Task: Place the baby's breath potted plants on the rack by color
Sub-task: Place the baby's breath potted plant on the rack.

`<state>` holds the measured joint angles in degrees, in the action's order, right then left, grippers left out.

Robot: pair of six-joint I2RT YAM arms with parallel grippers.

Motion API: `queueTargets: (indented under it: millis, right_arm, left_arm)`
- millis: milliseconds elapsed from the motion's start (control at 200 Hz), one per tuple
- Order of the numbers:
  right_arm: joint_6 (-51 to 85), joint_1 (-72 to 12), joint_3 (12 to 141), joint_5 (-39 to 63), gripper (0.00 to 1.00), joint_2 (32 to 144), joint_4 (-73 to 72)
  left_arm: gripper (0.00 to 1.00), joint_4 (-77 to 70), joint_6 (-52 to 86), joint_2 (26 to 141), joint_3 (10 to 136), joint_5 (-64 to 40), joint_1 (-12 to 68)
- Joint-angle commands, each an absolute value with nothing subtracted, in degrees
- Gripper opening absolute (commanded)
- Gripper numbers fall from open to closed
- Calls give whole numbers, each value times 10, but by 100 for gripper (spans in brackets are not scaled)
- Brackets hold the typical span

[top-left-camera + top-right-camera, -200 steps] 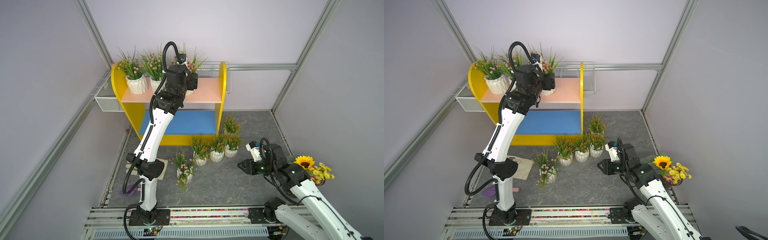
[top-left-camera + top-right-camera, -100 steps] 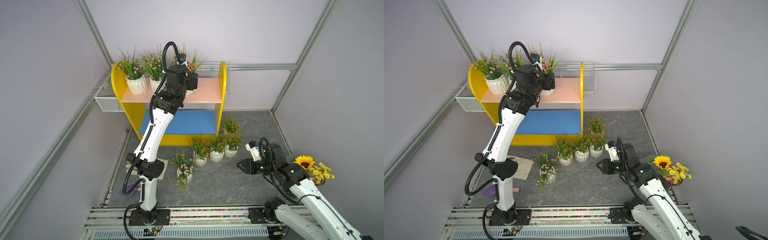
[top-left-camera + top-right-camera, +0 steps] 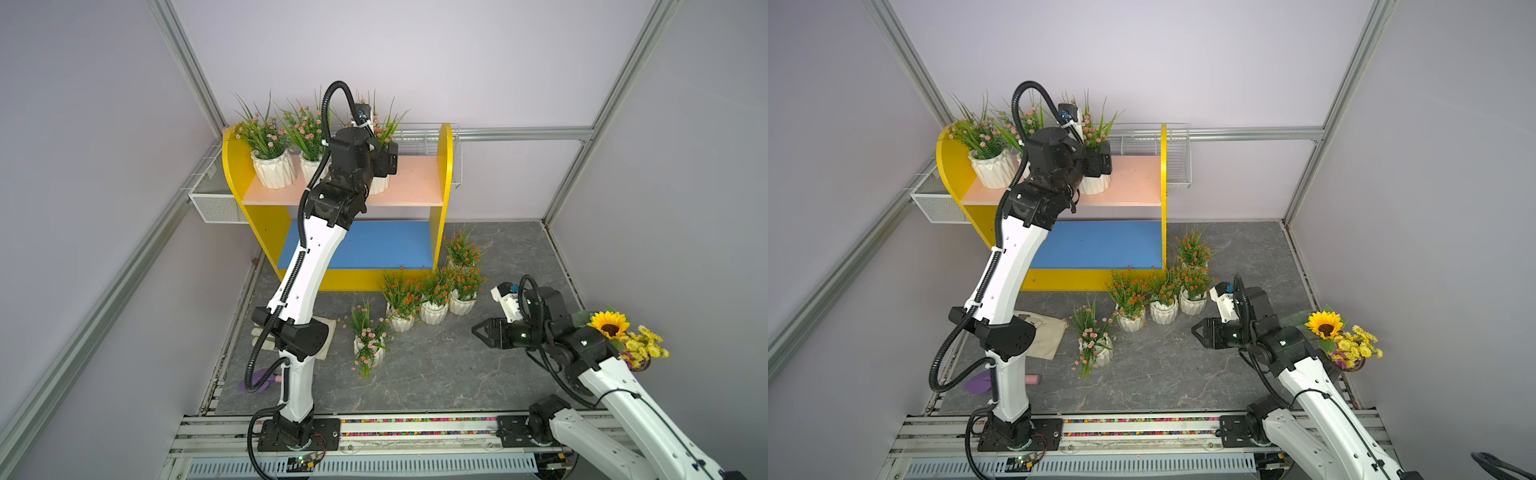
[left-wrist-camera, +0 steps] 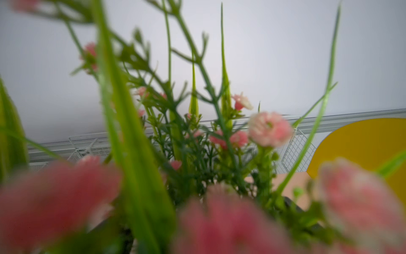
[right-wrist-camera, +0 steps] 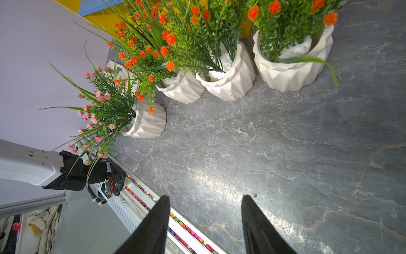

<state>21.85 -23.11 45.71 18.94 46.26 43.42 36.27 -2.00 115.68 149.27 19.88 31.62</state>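
Since a second ago the right claw [image 3: 478, 331] has opened wider. Its two black fingers [image 5: 153, 224] stand parted with nothing between them, low over the grey marbled bench [image 3: 457, 374]. The left arm has stayed at the rack [image 3: 445, 166], upper middle in both top views. There the left claw [image 3: 382, 168] sits at the third pink baby's breath pot [image 3: 377, 188] on the pale pink upper board [image 3: 415, 185]. It stands open and does not grip that pot; blurred sprigs fill the left wrist view. Two other pink pots [image 3: 274, 176] stand at the board's left end. The fourth pink pot [image 3: 368, 347] is on the bench at lower centre. Right of it, three orange baby's breath pots [image 3: 434, 312] stand in a row. The fourth orange pot [image 3: 459, 254] is behind them, just beside the rack's right yellow panel. A sunflower bouquet [image 3: 609, 325] sits at the right edge, behind the right arm.
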Motion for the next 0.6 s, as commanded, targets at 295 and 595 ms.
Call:
queueTargets:
  millis: [295, 595]
  right_arm:
    - [216, -229, 447, 188, 57, 476, 410]
    - [212, -229, 451, 185, 58, 484, 403]
  left_arm:
    - [99, 332, -15, 1053, 1377, 170, 342]
    - [99, 236, -13, 915, 1151, 191, 373]
